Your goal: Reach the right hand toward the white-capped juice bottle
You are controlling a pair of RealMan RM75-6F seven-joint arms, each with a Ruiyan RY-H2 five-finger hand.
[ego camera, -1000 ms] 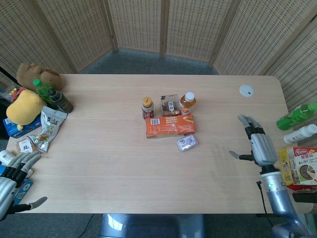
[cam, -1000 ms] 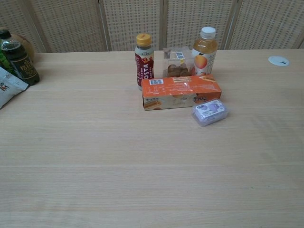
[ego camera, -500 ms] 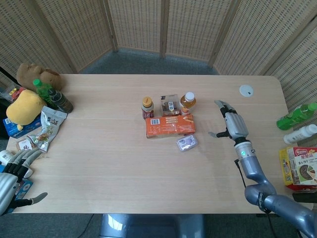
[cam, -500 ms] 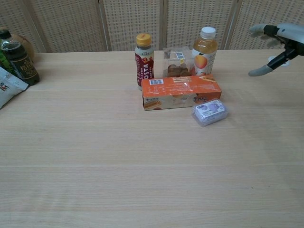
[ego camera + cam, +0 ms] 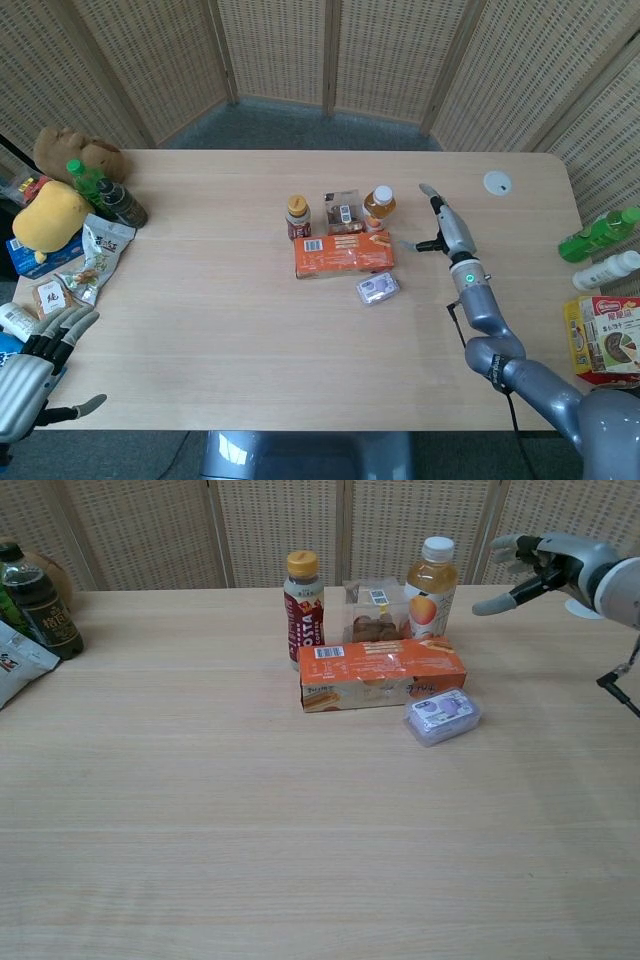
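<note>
Right hand (image 5: 545, 568) has moved in beside juice bottle (image 5: 431, 588), fingers spread.

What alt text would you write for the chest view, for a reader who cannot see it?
The robot's right hand, open, hovers just right of the white-capped juice bottle without touching it. The bottle stands behind an orange box, beside a clear snack box and a yellow-capped bottle, on a wooden table.

juice bottle (image 5: 432, 587) behind box (image 5: 381, 673) | right hand (image 5: 537, 565) right of bottle, apart
</note>
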